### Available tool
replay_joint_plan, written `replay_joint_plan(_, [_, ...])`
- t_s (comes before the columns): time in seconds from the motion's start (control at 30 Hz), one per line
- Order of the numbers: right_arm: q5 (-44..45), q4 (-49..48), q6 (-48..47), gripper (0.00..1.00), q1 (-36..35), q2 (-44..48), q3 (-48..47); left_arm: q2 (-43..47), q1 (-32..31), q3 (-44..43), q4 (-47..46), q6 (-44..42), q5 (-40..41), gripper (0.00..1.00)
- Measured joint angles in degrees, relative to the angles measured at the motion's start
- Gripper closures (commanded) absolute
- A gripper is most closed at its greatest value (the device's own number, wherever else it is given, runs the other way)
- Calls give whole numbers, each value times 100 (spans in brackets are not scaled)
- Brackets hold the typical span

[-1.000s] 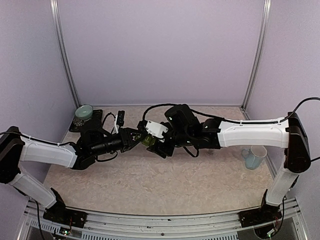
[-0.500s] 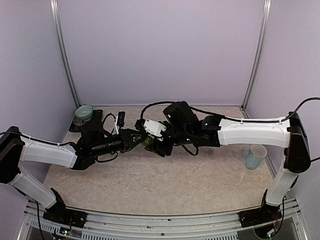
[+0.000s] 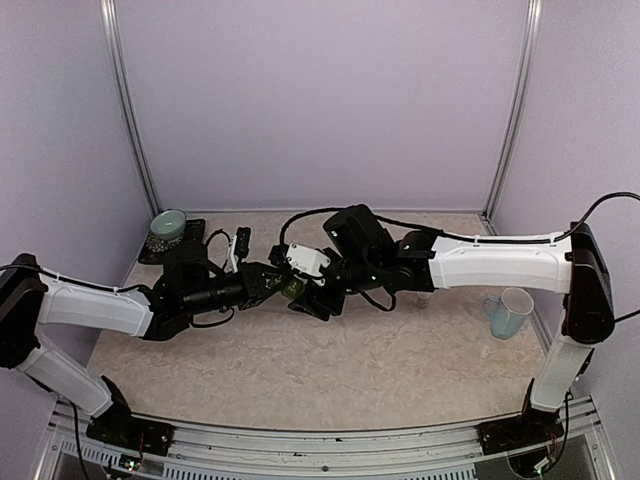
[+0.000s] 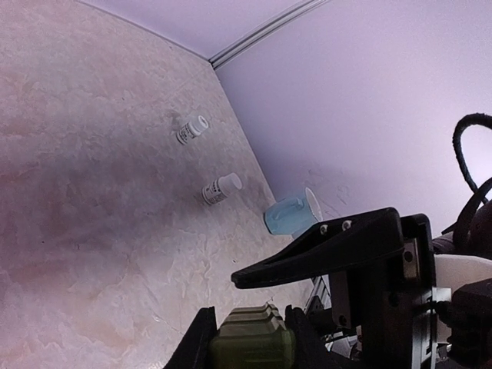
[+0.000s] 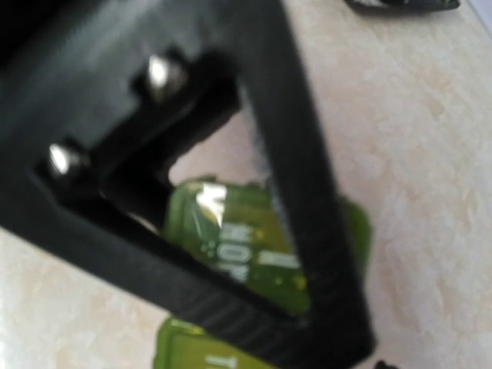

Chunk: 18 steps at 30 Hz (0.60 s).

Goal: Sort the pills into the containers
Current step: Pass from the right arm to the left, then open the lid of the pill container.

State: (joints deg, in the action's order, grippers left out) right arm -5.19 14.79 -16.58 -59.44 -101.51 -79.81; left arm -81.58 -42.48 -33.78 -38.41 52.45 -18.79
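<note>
My left gripper is shut on one end of the dark green strip of containers and holds it above the table's middle. In the left wrist view the strip sits between my two fingers at the bottom edge. My right gripper meets it from the right; one of its black fingers reaches just over the strip. In the right wrist view that finger crosses a green lid with white lettering. Its second finger is hidden. Two white pill bottles lie on the table.
A pale blue mug stands at the right edge, also in the left wrist view. A pale green bowl sits on a dark mat at the back left, with a small black object beside it.
My right gripper has moved a little left and closer over the strip. My left gripper, still holding the strip, has dipped slightly.
</note>
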Motion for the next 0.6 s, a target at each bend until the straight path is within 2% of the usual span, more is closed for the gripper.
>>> replay_joint_plan(0.6, [439,-90,59,34,-2,-125,55,22,4,-2,48,0,28,77])
